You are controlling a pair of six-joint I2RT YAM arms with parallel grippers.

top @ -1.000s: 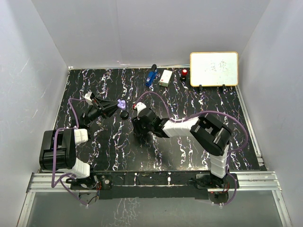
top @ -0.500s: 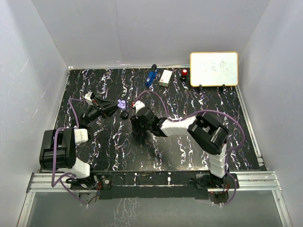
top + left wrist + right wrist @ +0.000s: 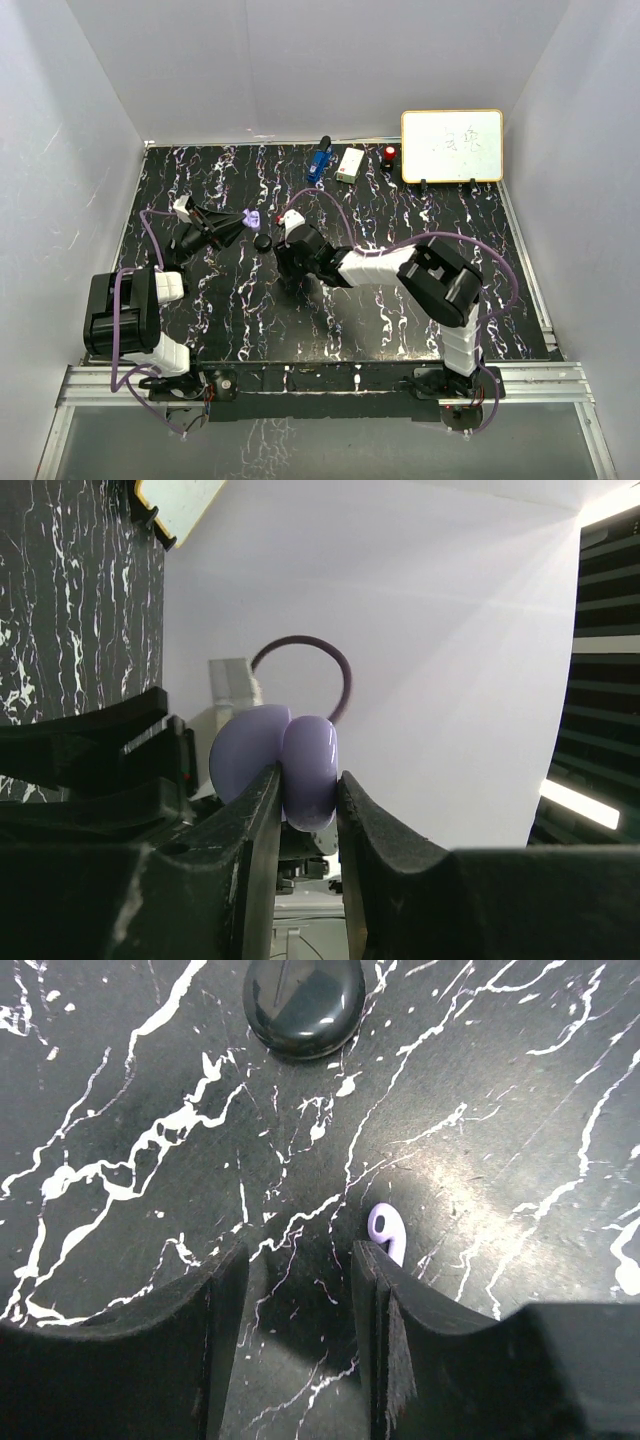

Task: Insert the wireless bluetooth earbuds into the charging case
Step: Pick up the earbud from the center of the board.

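- Right wrist view: one of the wireless bluetooth earbuds point(image 3: 386, 1232) lies on the tabletop point(image 3: 120, 1190). It is a tiny, glossy lavender-purple piece with a rounded head and a short stem.
- This earbud sits right at the tip of one finger point(image 3: 440, 1350) of the right gripper point(image 3: 300, 1280), outside the gap and not between the jaws. Whether it touches the finger cannot be told.
- The right gripper's jaws stand apart with only black, white-veined marble between them, so it grips nothing.
- A black glossy oval puck point(image 3: 304, 995) lies on the tabletop beyond the fingertips, well apart from the earbud.
- Left wrist view: the left gripper point(image 3: 307, 790) is clamped on a lavender charging case point(image 3: 270, 760). The case is smooth, with two rounded lobes side by side and a seam between them, and the white wall is behind it.
- Top external view: the case is held left of the tabletop's middle, near the right gripper's wrist. The black puck lies on the tabletop between the two grippers.
- Along the far edge stand a blue gadget point(image 3: 318, 163), a small white box point(image 3: 350, 164) and a whiteboard point(image 3: 452, 146).
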